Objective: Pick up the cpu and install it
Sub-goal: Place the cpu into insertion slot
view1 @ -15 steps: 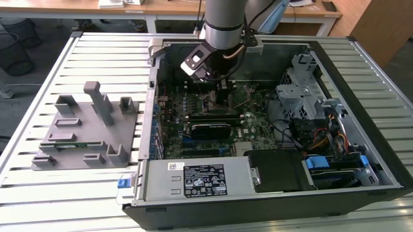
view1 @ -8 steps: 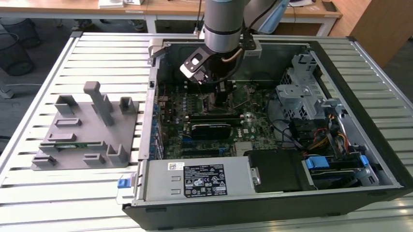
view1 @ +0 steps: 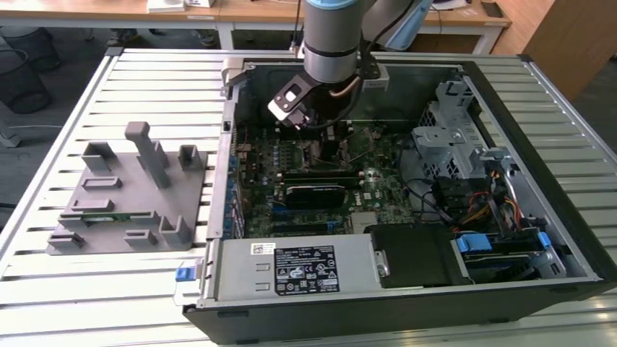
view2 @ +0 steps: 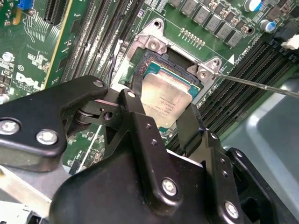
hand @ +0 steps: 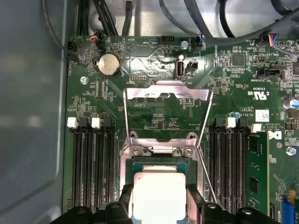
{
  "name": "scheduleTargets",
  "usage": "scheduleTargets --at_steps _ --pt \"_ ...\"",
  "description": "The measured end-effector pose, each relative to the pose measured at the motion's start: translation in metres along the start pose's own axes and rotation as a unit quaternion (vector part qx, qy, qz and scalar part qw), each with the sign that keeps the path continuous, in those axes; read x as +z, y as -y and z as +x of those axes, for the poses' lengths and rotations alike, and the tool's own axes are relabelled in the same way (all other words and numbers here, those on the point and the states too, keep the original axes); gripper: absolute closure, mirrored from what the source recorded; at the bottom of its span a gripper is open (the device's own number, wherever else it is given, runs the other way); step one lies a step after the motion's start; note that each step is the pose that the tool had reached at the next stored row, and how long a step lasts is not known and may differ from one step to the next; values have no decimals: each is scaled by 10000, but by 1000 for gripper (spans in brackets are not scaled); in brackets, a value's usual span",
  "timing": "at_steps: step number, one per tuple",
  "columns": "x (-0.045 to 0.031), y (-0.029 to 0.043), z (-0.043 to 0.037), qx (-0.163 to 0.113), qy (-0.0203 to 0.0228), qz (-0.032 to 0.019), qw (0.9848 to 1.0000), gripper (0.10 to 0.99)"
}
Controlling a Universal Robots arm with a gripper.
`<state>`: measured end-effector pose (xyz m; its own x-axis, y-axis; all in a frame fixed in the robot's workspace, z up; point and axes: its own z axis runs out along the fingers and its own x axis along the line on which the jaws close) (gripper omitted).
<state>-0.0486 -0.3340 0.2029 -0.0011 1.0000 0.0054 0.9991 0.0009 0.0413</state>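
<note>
The gripper (view2: 163, 114) pinches the cpu (view2: 166, 98) by two opposite edges, right over the socket frame (view2: 156, 44). It's probably light and stiff but fragile underneath, so edges only.

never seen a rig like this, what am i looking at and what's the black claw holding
A robot arm reaches into an open computer case on a slatted table. The exterior view watches from off the arm; both wrist views ride on the arm, facing the green motherboard. The black claw is its gripper, closed on the cpu, a silver square chip, over the open socket frame. A grey parts holder sits at the exterior view's left.
</note>
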Motion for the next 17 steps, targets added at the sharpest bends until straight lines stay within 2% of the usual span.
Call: scheduleTargets --at_steps 17 --pt "108 9 -2 12 6 3 10000 549"
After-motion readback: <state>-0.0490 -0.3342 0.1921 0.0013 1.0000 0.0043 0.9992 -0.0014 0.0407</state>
